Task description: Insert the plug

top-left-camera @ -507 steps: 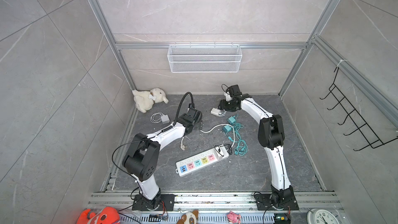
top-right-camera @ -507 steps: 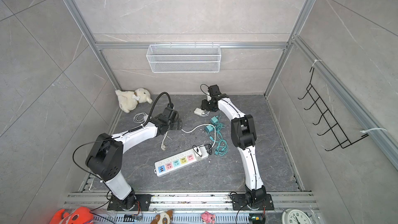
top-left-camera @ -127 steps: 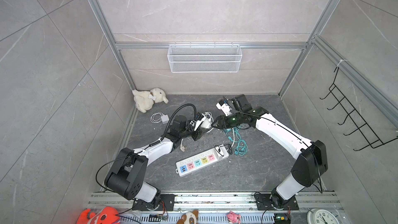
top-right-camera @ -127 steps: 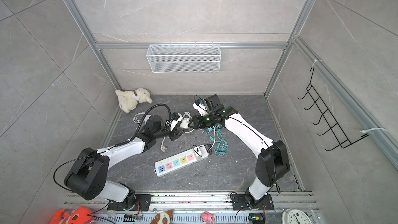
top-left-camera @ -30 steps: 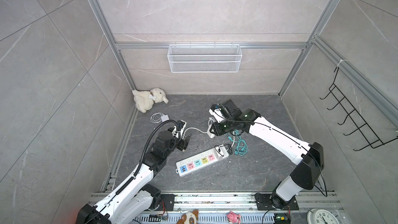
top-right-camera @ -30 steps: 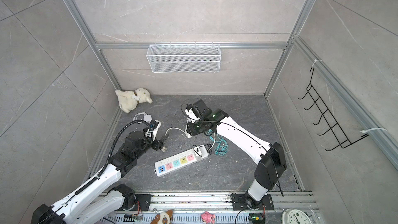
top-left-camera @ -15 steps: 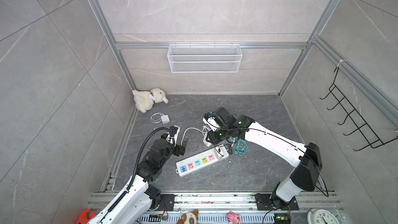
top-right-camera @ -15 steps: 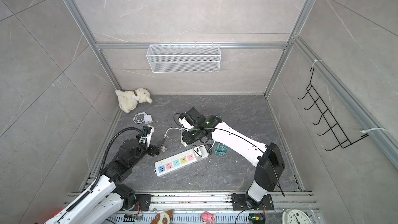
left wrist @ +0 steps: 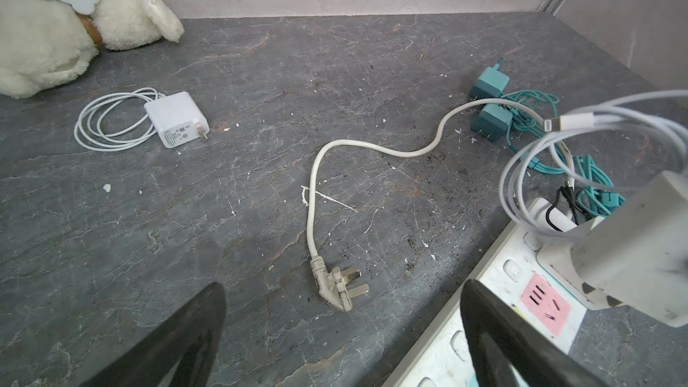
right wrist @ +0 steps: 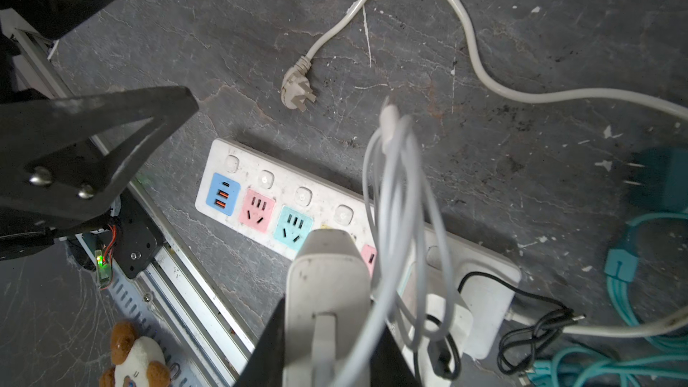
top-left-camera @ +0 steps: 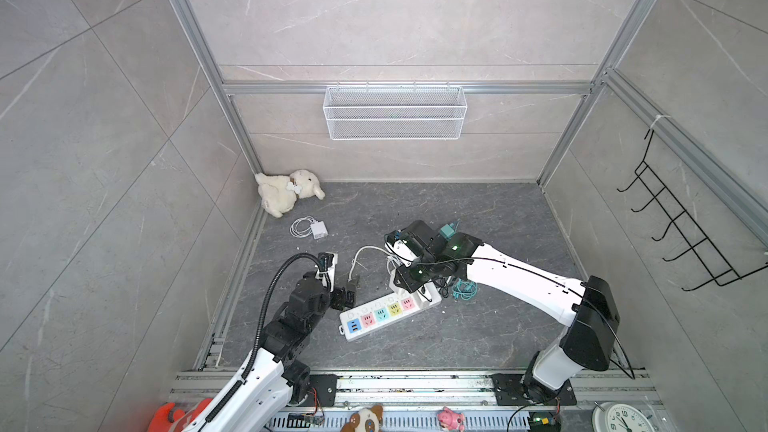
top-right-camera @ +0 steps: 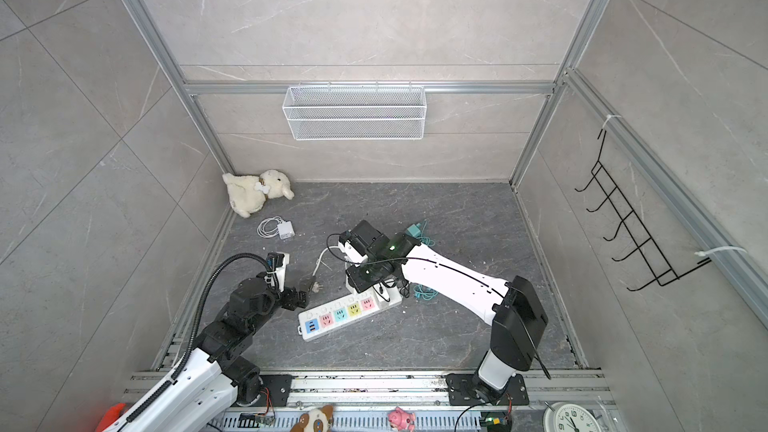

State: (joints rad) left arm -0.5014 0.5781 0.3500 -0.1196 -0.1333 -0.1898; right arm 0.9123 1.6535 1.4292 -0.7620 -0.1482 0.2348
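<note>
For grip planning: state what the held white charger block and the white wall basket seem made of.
The white charger block looks like hard matte plastic, scuffed and smudged. The white wall basket seems coated metal wire: fine see-through mesh.

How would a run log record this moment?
left jaws: open, empty | right jaws: shut on charger | charger: over power strip, not inserted yet

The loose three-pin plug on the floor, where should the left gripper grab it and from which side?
Best bet: grip its moulded body from above, jaws across the sides. It lies flat, pins toward the power strip, cord trailing behind.
</note>
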